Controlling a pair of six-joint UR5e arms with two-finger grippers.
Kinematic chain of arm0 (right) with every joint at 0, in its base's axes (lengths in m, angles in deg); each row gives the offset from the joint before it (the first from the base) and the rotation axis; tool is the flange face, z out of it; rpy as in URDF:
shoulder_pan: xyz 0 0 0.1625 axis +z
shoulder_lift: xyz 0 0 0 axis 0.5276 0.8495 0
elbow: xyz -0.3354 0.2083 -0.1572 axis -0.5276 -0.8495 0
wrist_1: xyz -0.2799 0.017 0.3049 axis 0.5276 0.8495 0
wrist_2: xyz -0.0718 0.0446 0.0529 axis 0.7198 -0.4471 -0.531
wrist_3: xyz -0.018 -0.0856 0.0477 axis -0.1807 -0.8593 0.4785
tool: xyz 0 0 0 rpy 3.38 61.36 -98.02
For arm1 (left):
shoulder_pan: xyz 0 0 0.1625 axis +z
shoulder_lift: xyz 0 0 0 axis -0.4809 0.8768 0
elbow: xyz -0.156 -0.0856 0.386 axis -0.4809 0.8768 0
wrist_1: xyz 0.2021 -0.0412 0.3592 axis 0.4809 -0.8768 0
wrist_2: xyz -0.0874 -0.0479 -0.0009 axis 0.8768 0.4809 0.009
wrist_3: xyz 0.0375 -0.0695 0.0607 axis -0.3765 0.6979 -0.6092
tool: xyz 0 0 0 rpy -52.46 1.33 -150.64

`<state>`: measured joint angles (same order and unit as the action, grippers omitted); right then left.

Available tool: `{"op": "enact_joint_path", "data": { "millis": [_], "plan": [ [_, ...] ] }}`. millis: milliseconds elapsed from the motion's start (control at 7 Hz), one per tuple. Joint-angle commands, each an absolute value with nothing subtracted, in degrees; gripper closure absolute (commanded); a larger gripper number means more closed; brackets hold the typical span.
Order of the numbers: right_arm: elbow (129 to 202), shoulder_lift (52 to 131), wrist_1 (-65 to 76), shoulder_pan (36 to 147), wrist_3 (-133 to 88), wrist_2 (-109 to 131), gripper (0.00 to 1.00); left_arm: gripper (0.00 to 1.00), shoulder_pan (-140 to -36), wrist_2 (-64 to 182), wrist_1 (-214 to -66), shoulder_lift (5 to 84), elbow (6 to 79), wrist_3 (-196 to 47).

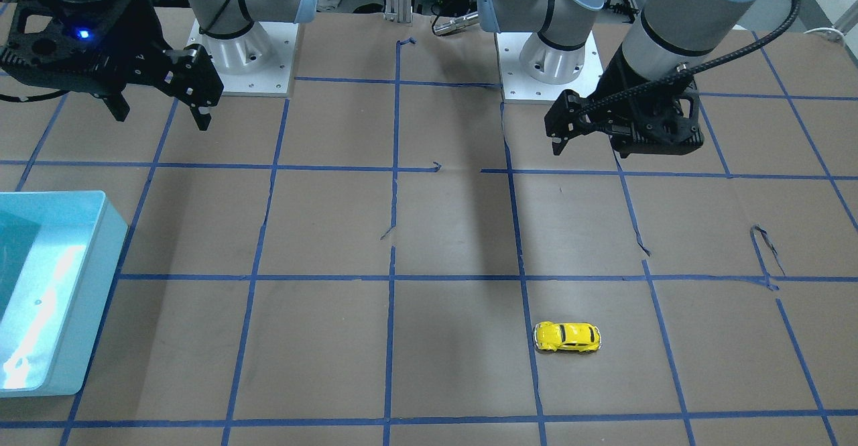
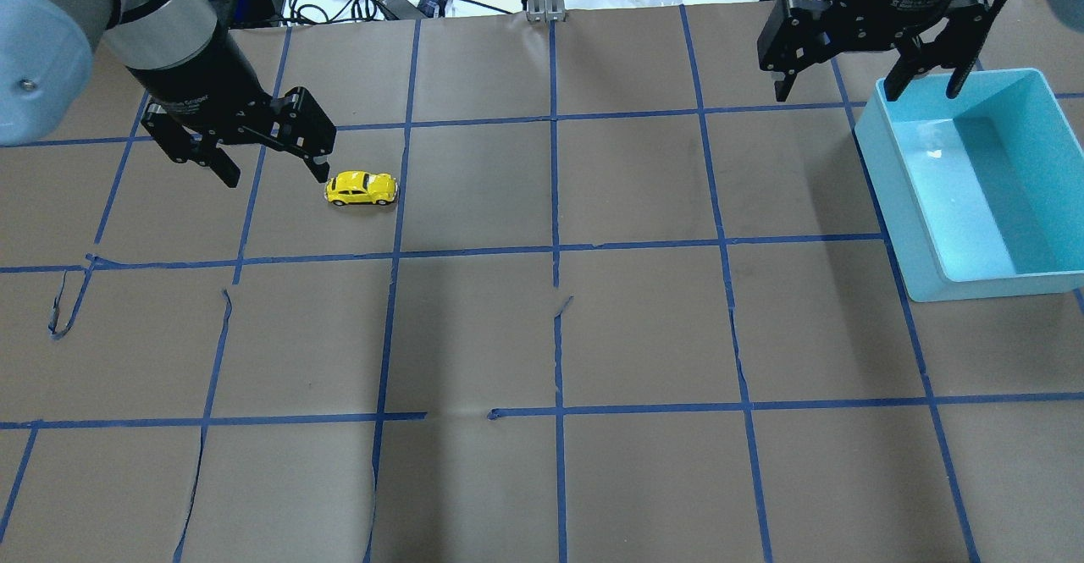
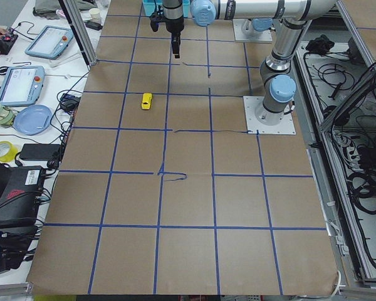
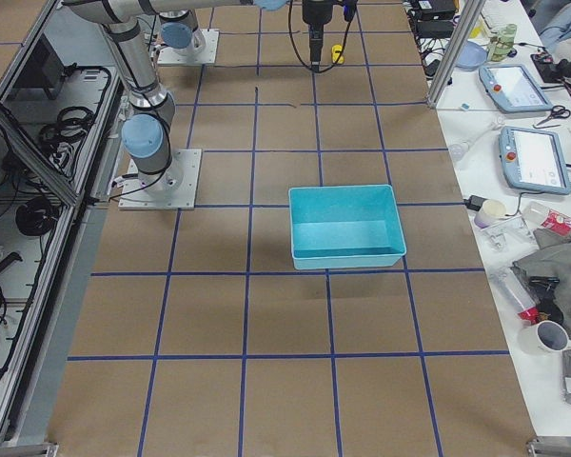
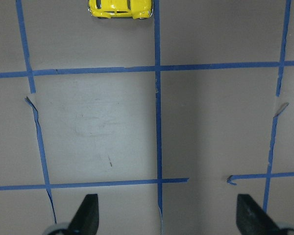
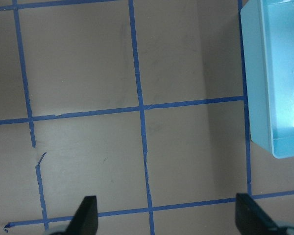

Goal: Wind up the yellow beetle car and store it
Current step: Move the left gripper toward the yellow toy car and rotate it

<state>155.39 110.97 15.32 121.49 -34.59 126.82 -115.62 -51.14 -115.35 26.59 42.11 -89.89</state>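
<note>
On table's left half, car sits on its wheels beside blue tape line; left gripper hovers near it, jaws wide apart, empty; right gripper likewise spread, empty, near teal bin.

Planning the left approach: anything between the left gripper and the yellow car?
Nothing. The left wrist view shows only brown paper with blue tape lines between the left gripper and the yellow beetle car.

Overhead and front cameras look down from opposite sides, both showing the yellow beetle car.
</note>
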Motion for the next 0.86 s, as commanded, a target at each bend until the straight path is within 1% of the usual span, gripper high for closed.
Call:
{"op": "enact_joint_path", "data": {
  "millis": [0,714],
  "plan": [
    [155.5,111.0,15.2,121.5,-34.7,127.0,0.00,0.00,-115.6,-51.4,-112.8,26.9,43.6,-73.0],
    [155.4,111.0,15.1,121.5,-34.8,126.8,0.00,0.00,-114.2,-51.8,-105.4,32.7,44.0,-30.2]
  ]
}}
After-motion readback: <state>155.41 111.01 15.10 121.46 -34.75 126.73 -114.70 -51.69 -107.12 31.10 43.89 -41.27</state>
